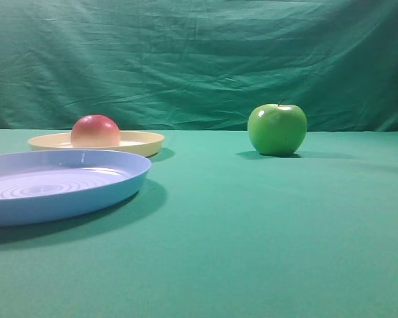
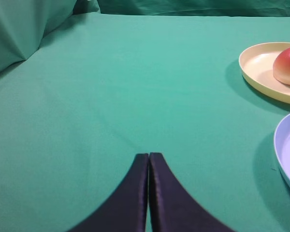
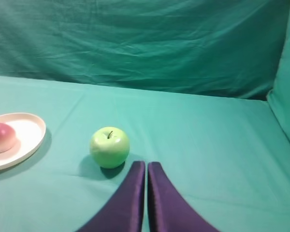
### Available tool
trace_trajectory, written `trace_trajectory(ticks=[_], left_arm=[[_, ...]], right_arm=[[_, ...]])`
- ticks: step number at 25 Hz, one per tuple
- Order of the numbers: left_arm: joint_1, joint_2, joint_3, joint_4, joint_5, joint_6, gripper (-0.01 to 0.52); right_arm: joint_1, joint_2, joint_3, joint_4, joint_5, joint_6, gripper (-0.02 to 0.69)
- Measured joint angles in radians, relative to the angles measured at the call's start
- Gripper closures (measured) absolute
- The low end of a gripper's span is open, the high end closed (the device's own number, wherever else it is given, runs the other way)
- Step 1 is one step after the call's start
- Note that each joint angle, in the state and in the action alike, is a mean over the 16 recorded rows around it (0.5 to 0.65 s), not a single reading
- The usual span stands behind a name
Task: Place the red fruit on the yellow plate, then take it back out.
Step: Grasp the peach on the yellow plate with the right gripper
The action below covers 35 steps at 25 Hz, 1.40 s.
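The red fruit (image 1: 95, 130) sits on the yellow plate (image 1: 142, 141), about at its middle. Neither arm touches it: the left gripper (image 2: 149, 157) hangs low over bare green worktop (image 1: 252, 232), jaws pressed together, holding nothing; the right gripper (image 3: 146, 165) hangs likewise, jaws together, well short of the green apple (image 3: 109, 147). One red fruit, one apple, two plates, the second a blue plate (image 1: 60, 182).

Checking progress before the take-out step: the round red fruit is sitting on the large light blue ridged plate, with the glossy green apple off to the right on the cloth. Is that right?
Not quite. The round red fruit sits on the shallow pale yellow plate, not the light blue ridged plate, which holds nothing. The exterior high view shows this. The glossy green apple is on the cloth to the right, as you said.
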Motion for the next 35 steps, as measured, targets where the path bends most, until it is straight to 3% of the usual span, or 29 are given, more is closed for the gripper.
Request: trace_trajectory(ticks=[21,35], left_arm=[[0.000,0.000,0.000,0.000,0.000,0.000,0.514],[0.000,0.000,0.000,0.000,0.000,0.000,0.514]], right_arm=[[0.099,0.312,-0.266,0.128,0.224,-0.113,0.665],[0.205,0.896,-0.713,0.171,0.393,-0.279,0.665]])
